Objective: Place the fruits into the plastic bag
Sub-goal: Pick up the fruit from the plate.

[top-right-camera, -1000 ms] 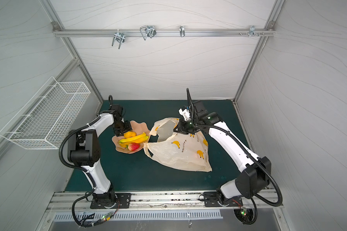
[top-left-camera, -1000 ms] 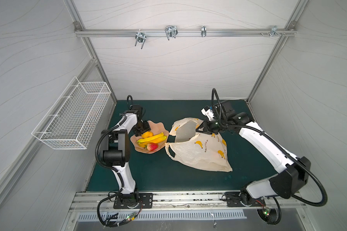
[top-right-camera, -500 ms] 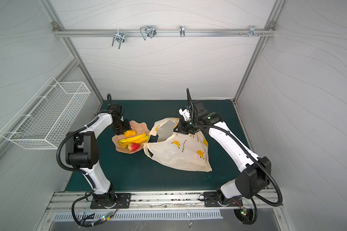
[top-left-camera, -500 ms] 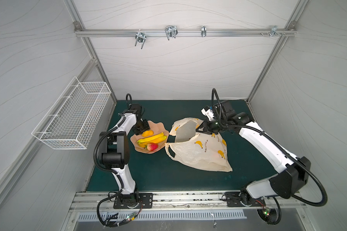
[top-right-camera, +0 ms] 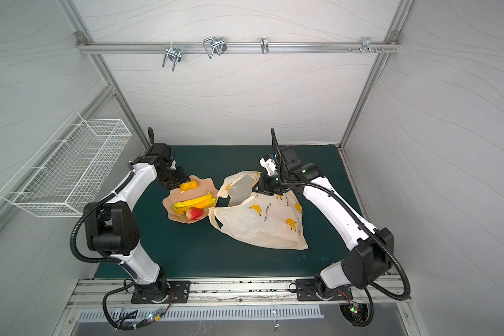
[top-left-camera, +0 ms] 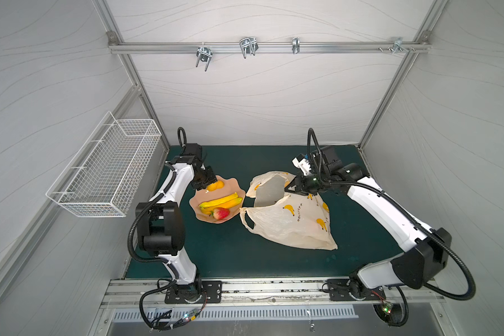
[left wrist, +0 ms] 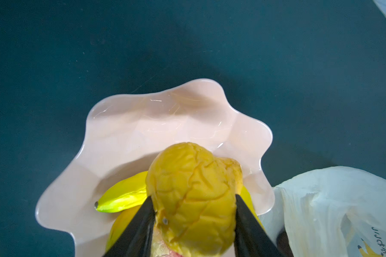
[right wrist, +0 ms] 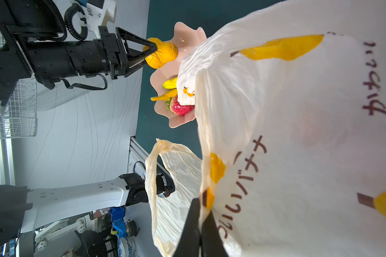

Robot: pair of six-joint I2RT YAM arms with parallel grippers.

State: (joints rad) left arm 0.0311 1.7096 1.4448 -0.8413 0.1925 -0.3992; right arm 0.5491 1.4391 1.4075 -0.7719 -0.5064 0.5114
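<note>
Change vs a second ago: left gripper was sitting wider at the far rim of the plate, and its fingers have since closed in and now clamp the orange lumpy fruit from both sides. It looks just clear of the plate, though I can't confirm a real lift. Right arm and bag haven't moved. Read: the grasp is made, so next is lift and carry to the bag mouth. Right gripper is pinched together on the upper lip of the plastic bag, holding the mouth open toward the plate. The rest of the bag lies flat on the tabletop, long axis running from that mouth to the closed bottom at the near right. The held fruit's long axis is roughly in line with the fingers, narrow end in the grip and fat end poking past the tips toward the bag side. Still on the plate are the bananas, flat and side by side, long axis across the plate pointing at the bag, and the strawberry touching them on the near side. The plate sits just beside the bag mouth, so it's a short transfer.
</note>
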